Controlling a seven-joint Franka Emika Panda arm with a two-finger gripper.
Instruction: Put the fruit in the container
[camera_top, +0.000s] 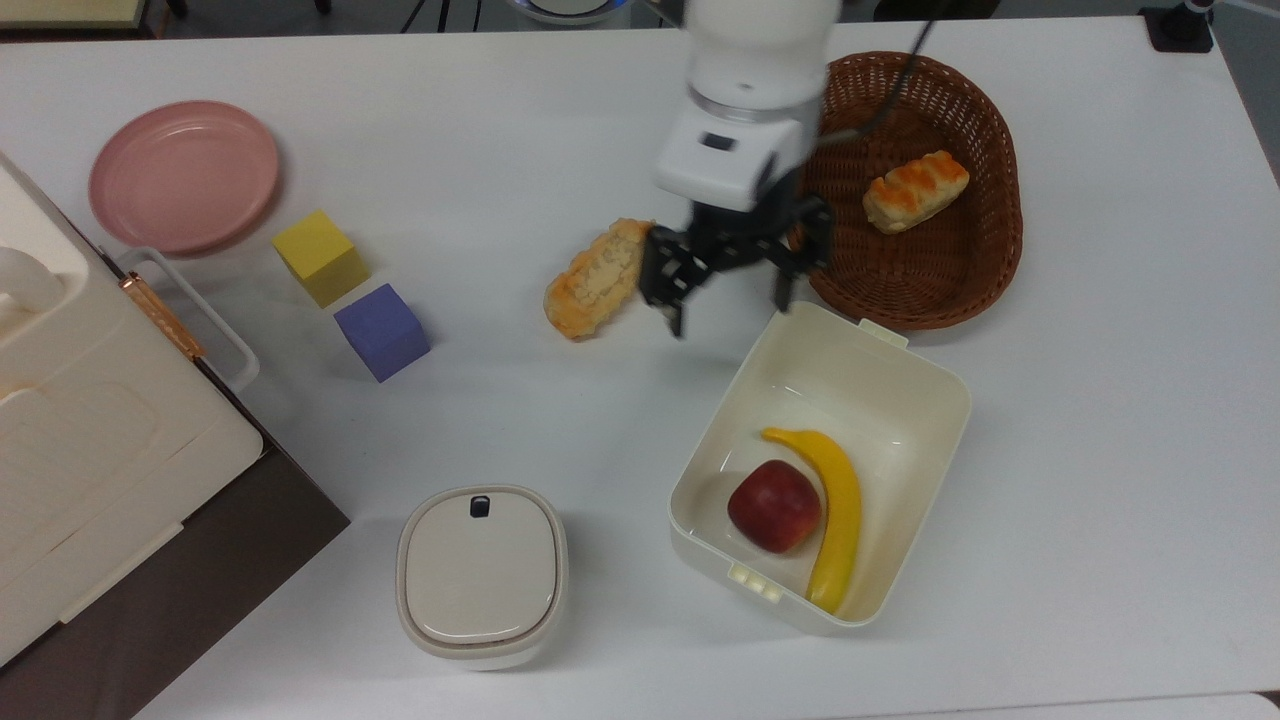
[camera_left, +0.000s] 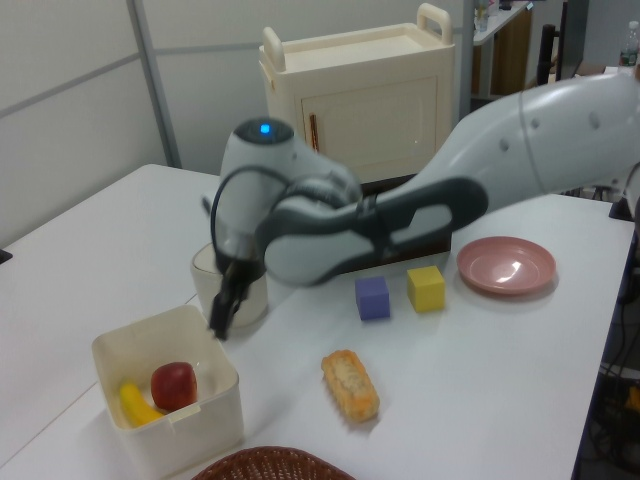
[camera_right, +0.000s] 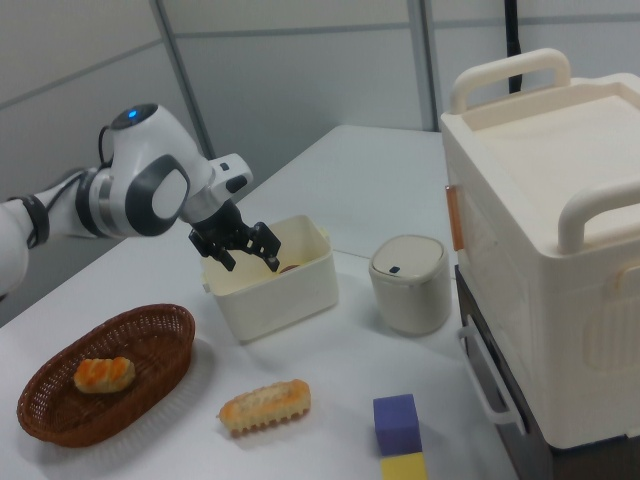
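Observation:
The dark-red apple (camera_top: 774, 506) (camera_left: 174, 385) lies inside the cream-white tub (camera_top: 920, 380) (camera_left: 190, 432) (camera_right: 300, 288), resting against a yellow banana (camera_top: 838, 505) (camera_left: 140, 404). My gripper (camera_top: 730, 292) (camera_right: 247, 258) is open and empty. It hangs above the table past the tub's far-left corner in the top view, between the tub and a bread roll. In the left view the gripper (camera_left: 222, 315) sits above the tub's back right corner.
A bread roll (camera_top: 603, 277) lies just left of the gripper in the top view. A wicker basket (camera_top: 960, 270) holds another pastry (camera_top: 916, 190). A lidded beige box (camera_top: 481, 574), purple cube (camera_top: 381, 331), yellow cube (camera_top: 320, 257), pink plate (camera_top: 184, 175) and cream cabinet (camera_top: 90, 440) stand to the left.

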